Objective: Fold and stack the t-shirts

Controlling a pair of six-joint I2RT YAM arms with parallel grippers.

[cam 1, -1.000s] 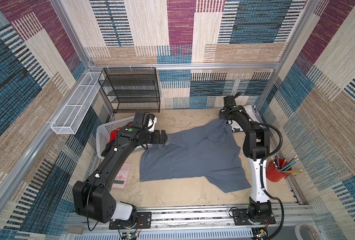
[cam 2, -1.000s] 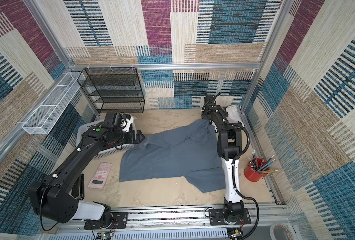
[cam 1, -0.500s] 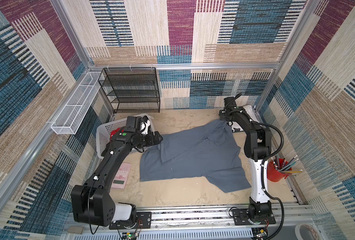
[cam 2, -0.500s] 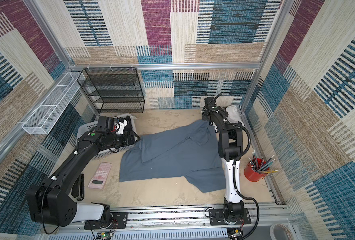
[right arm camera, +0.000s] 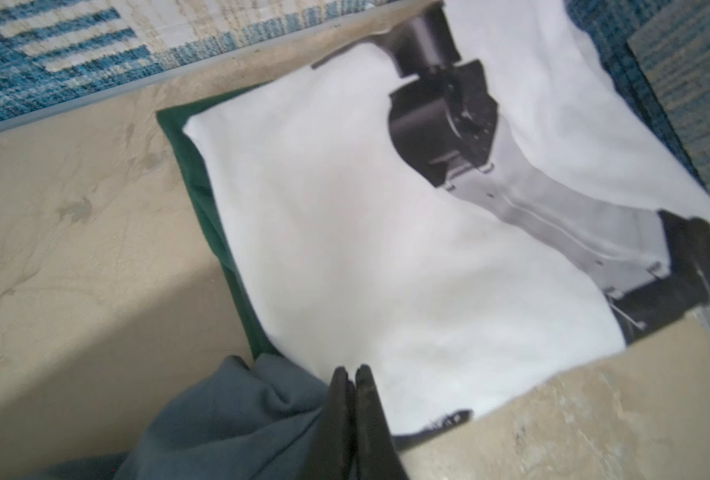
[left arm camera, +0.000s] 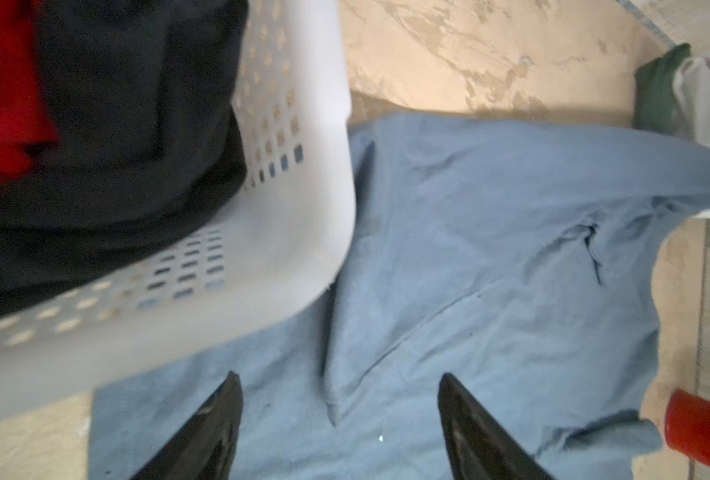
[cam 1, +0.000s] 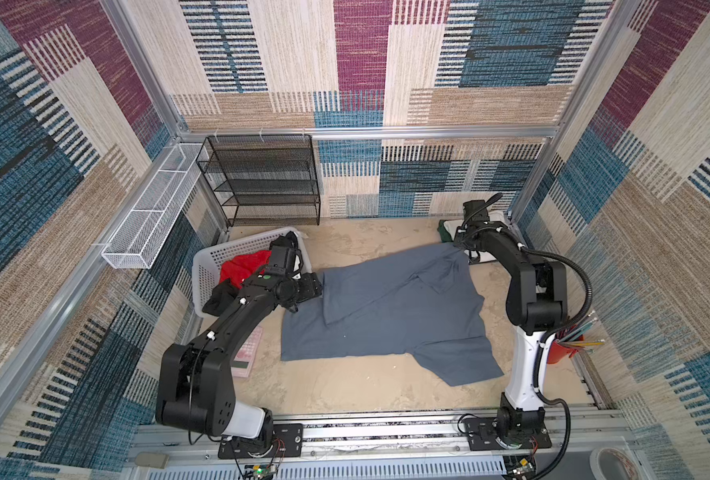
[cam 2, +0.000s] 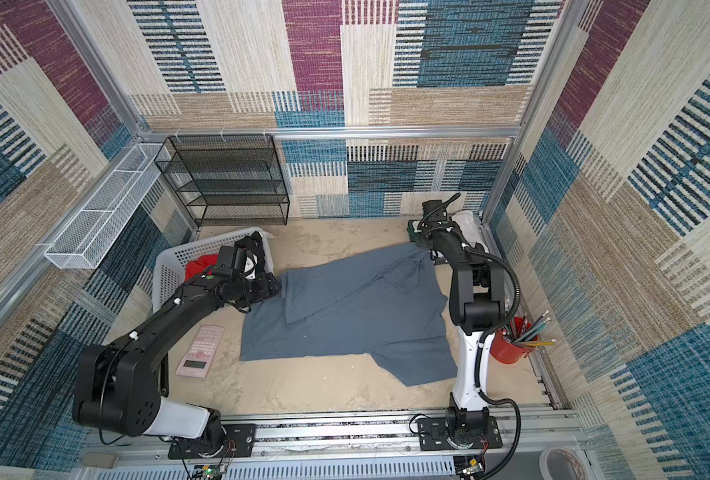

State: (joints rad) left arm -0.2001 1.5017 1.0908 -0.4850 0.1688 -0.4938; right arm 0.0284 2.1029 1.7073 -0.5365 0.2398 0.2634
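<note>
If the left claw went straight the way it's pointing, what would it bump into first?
Probably the grey t-shirt. The left gripper has its jaws open and aimed at the shirt's folded-over flap, though its height above the cloth is unclear.

Soft, even light is filling both top views, and only faint shadows are lying on the counter (cam 1: pixel 345 390). The walls (cam 1: pixel 657 124) are bending near the edges. In the left wrist view the white basket (left arm camera: pixel 295 208) is looking smeared. In the right wrist view the white shirt (right arm camera: pixel 345 249) is glowing bright, and the grey shirt (right arm camera: pixel 228 415) is looking fuzzy.
</note>
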